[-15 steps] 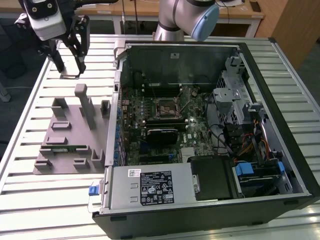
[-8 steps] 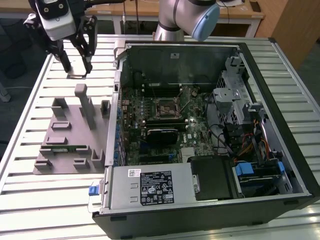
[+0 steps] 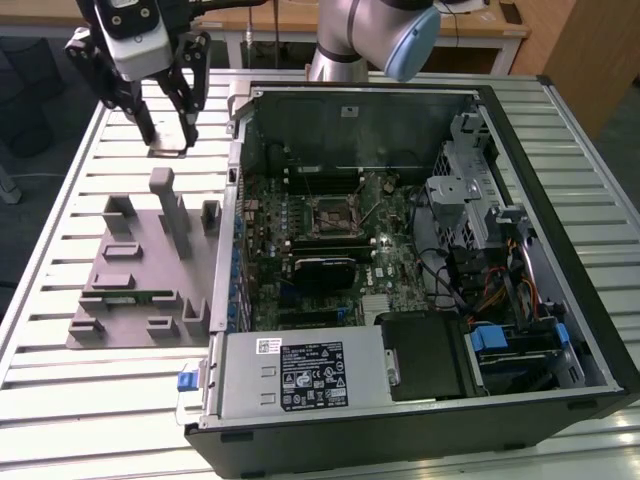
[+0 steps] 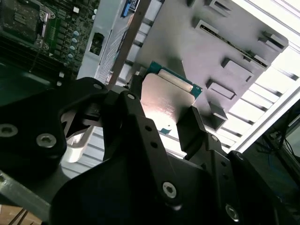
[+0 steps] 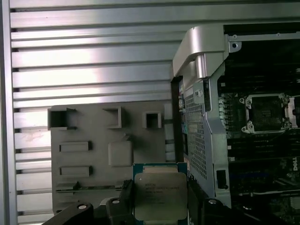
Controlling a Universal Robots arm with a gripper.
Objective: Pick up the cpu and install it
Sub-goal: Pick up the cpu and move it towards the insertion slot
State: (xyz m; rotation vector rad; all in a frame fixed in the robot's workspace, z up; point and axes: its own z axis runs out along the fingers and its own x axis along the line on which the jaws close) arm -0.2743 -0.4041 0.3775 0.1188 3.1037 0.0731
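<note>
My gripper (image 3: 168, 135) hangs above the far end of the slatted table, at the exterior view's left of the open computer case (image 3: 560, 200). It is shut on the cpu (image 3: 168, 151), a flat square chip with a pale silver top (image 5: 159, 197) and a green rim. In both wrist views the black fingers (image 5: 125, 193) press on two opposite edges of the cpu (image 4: 164, 98). The bare processor socket (image 3: 328, 213) lies in the middle of the motherboard, away from the gripper (image 5: 159, 208), and shows in both wrist views (image 5: 267, 111) (image 4: 21, 18).
A grey fixture plate (image 3: 120, 320) with raised holders lies on the table under and in front of the gripper. The case's metal side wall (image 5: 201, 93) stands between it and the motherboard. Inside the case are a power supply (image 3: 300, 375), drive cage and cables (image 3: 490, 290).
</note>
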